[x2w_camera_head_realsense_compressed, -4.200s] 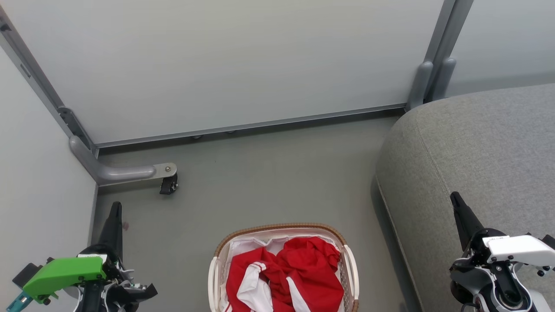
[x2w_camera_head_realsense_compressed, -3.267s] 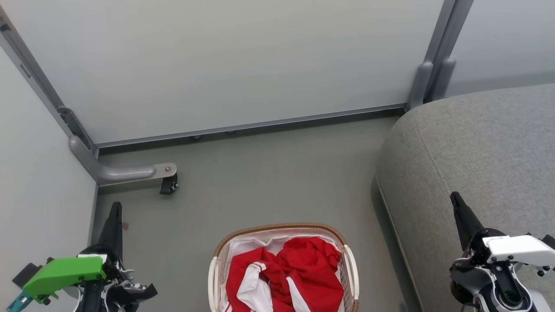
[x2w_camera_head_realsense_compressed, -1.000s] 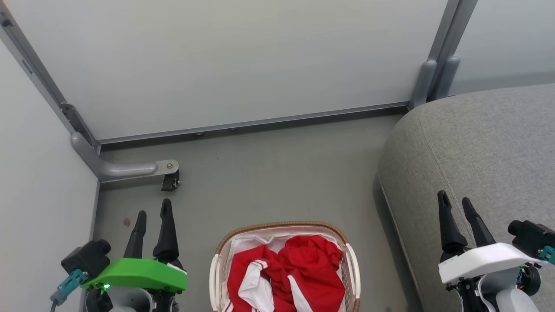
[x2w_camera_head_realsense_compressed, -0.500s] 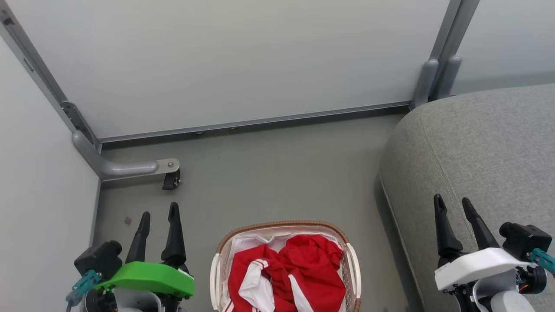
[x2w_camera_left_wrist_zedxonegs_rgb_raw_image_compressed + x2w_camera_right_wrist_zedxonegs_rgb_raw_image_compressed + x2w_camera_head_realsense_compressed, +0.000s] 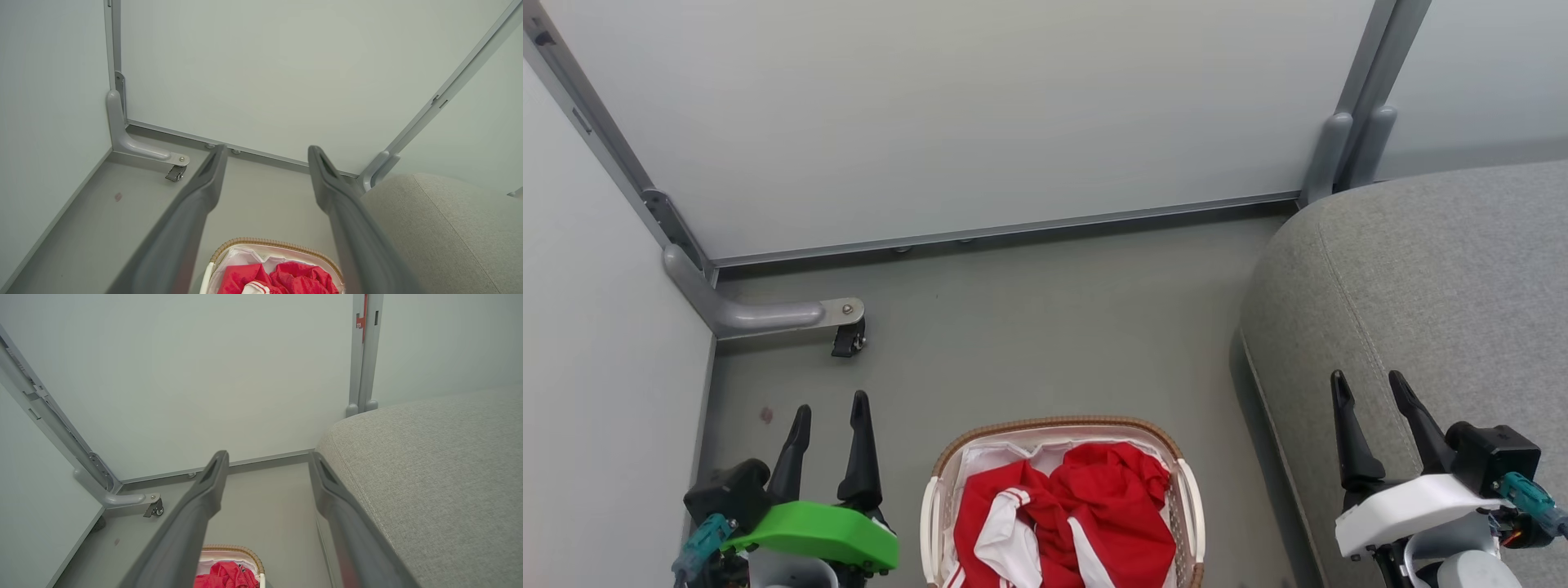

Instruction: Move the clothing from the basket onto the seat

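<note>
head view: basket (image 5: pixel 1054 423) sits on the grey floor (image 5: pixel 1045 327) at bottom centre, its near part cut off by the frame edge. clothing (image 5: pixel 1094 506) is all inside the basket, a crumpled red heap with white stripes lying on the white liner (image 5: pixel 977 462). seat (image 5: pixel 1437 278) is on the basket's right, apart from it, with a strip of floor between.

left hand (image 5: pixel 831 402) hangs over bare floor just left of the basket, fingers spread, empty. right hand (image 5: pixel 1365 377) is over the seat's front edge, fingers spread too, empty, well apart from the basket.

left wrist view: left hand (image 5: pixel 266 149) fingers wide; basket (image 5: pixel 278 241) rim and red clothing (image 5: pixel 294 281) show low between them, seat (image 5: pixel 449 220) at right.

right wrist view: right hand (image 5: pixel 268 454) same spread; basket (image 5: pixel 233 548) and clothing (image 5: pixel 224 575) at the bottom edge, seat (image 5: pixel 429 465) right beside the right-side finger.

(black caster (image 5: pixel 848 337) on a grey bracket near the wall corner, clear of everything.)
</note>
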You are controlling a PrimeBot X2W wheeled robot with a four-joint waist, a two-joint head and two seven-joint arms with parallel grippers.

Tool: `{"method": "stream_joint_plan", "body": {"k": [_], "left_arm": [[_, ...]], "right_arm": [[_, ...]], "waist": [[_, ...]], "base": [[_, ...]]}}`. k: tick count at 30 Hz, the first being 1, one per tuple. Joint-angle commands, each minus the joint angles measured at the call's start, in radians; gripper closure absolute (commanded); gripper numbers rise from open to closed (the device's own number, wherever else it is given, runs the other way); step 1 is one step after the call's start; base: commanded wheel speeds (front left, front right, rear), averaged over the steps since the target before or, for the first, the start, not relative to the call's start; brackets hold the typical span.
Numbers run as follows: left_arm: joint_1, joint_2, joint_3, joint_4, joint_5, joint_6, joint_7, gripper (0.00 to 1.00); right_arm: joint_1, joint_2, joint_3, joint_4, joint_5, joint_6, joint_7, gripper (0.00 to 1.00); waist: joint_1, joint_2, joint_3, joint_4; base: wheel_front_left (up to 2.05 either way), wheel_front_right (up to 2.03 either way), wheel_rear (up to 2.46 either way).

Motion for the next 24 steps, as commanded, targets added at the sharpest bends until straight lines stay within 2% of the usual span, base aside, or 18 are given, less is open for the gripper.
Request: {"method": "stream_joint_plan", "body": {"k": [1,24], "left_arm": [[0.008,0.007,-0.004,0.0,0.02,0.007,-0.011,0.0],[0.013,0.008,-0.033,0.046,0.157,0.016,-0.054,0.0]], "right_arm": [[0.007,-0.006,0.001,-0.004,-0.027,0.0,-0.011,0.0],[0.022,-0.008,0.011,0.0,-0.216,0.0,-0.056,0.0]], "waist": [[0.0,0.0,0.0,0.001],[0.0,0.0,-0.002,0.01]], "base": [[0.0,0.0,0.0],[0.0,0.0,0.0]]}}
